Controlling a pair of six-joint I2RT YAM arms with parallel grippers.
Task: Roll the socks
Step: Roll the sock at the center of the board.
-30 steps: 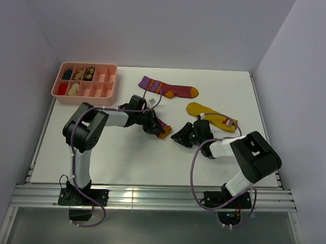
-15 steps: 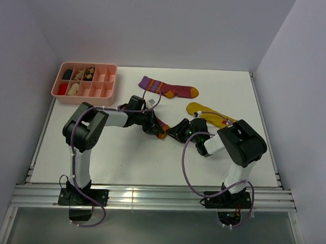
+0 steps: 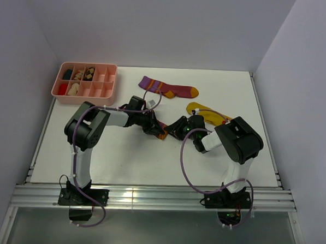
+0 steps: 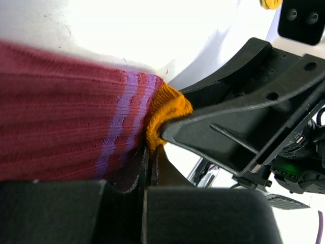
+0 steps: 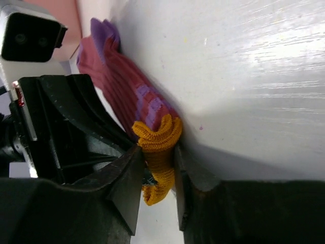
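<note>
A white desk (image 3: 123,158) seen from above, with two black robot arms reaching inward from its near edge until their tips almost meet at the middle.

Far to the left of the left tool, at the back corner, sits a pink compartment tray (image 3: 107,82) with small items in its left-hand cells.

The left tool (image 3: 153,127) lies low on the desk. In its wrist view its two fingers (image 4: 203,218) are pressed together on the lower edge of a maroon sock (image 4: 66,137), right beside the purple stripes and the orange toe (image 4: 165,109). The sock lies flat on the desk, stretching back along this tool towards its purple cuff.

Directly facing it, tip to tip, is the right tool (image 5: 158,152). Its fingers pinch the orange toe, which is bunched up and lifted a little between them, while the rest of the sock runs away from this tool along the desk.

Behind both tools, well apart from them, a second maroon sock (image 3: 167,89) lies flat, purple cuff to the left and orange toe to the right.

Just behind the right tool's arm lies a mustard-yellow sock (image 3: 199,108), partly hidden by the arm.
</note>
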